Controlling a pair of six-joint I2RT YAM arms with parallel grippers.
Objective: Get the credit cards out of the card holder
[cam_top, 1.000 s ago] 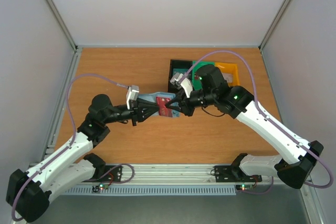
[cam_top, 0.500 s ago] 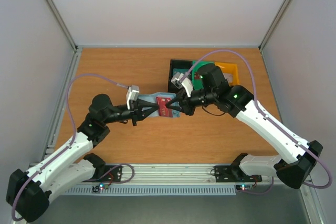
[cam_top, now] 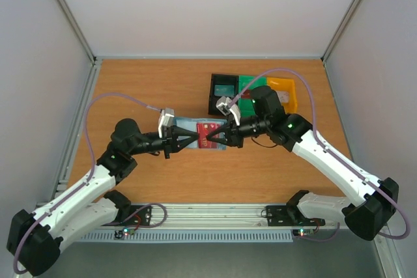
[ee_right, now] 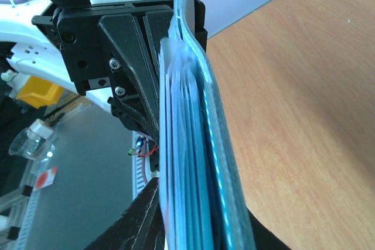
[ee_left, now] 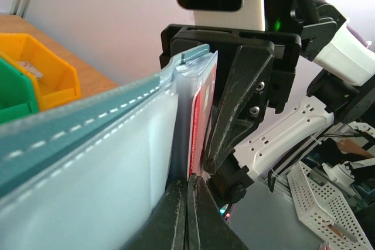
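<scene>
L gripper (cam_top: 193,139) comes in from 9 o'clock, pinched tight on a thin leaf of the card holder (cam_top: 186,125). R gripper (cam_top: 210,140) faces it from 3 o'clock w/ jaws astride the holder's other edge; clamped or slack, can't tell. Holder sits btwn the two tips near the middle of the table (cam_top: 143,83), long axis 9-to-3. Red credit card (cam_top: 207,132) lies in a pocket right at R's tips, so R is nearer. R opens its jaws while L anchors.
</scene>
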